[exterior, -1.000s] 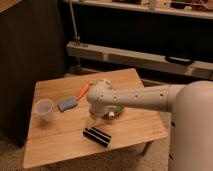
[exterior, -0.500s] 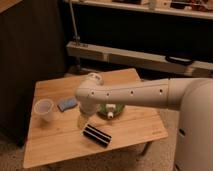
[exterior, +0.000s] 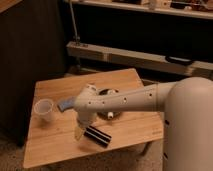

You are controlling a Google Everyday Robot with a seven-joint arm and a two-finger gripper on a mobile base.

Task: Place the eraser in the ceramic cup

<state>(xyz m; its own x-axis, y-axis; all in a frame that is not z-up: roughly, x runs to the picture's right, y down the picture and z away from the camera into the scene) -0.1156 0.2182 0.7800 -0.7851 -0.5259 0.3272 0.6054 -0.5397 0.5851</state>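
First, my white body (exterior: 192,130) fills the right side of the view, beyond the right edge of the desk. From it my arm (exterior: 130,100) reaches to the left across the middle of the desk, and at its end it bends down toward the front edge.

The wooden desk (exterior: 125,80) stands on a speckled floor, with a dark wall behind its left corner and a long pale shelf (exterior: 130,56) behind its far edge.

Near the middle of the desk sits the bowl (exterior: 106,92). My arm hides most of it, so I see only dark parts of it above and below the arm.

The eraser (exterior: 98,136) lies flat on the wood, close to the front edge and about halfway along it. It is slanted, and its right end comes nearer to the front edge than its left end.

The ceramic cup (exterior: 44,109) stands upright near the left edge, well apart from the eraser. The eraser is not in it.

The blue-grey pad (exterior: 64,104) lies between the cup and my arm.

My gripper (exterior: 80,133) points down just beside the left end of the eraser. I cannot tell if it touches the eraser, nor if it is released or clenched.
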